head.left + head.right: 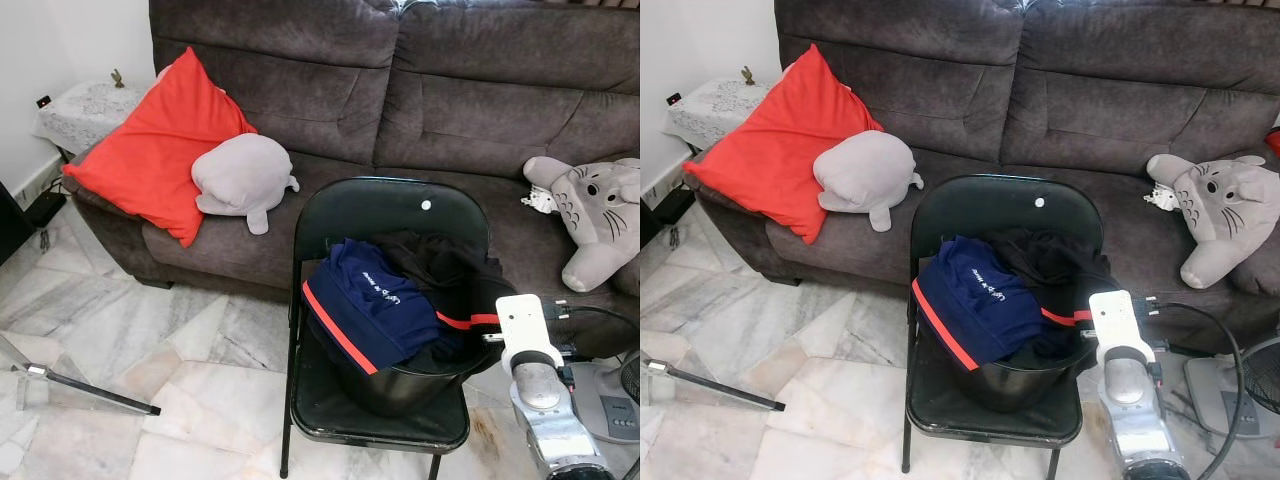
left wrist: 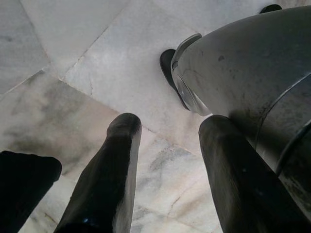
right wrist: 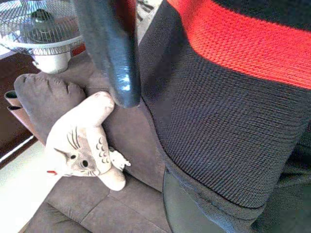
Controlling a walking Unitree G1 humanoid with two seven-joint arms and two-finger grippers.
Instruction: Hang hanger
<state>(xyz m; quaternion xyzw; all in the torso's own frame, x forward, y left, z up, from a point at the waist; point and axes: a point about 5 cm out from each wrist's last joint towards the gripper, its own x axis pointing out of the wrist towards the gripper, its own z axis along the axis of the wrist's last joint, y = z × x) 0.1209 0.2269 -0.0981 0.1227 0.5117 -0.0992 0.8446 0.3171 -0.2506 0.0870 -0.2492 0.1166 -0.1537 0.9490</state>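
Observation:
A black folding chair (image 1: 390, 210) stands in front of the sofa with a black bucket (image 1: 400, 385) on its seat. In the bucket lie a navy garment with a red stripe (image 1: 375, 305) and a black garment with a red stripe (image 1: 440, 265). My right gripper (image 1: 487, 322) is at the bucket's right rim, pushed against the black garment. In the right wrist view that black knit with its red band (image 3: 233, 97) is very close. My left gripper (image 2: 167, 126) hangs open over the marble floor beside my silver body, holding nothing.
A dark brown sofa (image 1: 450, 90) carries a red cushion (image 1: 150, 140), a grey plush (image 1: 242, 175) and a grey cat-like plush (image 1: 595, 215). A fan base (image 1: 615, 400) stands at the right. A metal bar (image 1: 90, 390) lies on the floor at the left, near a side table (image 1: 85, 110).

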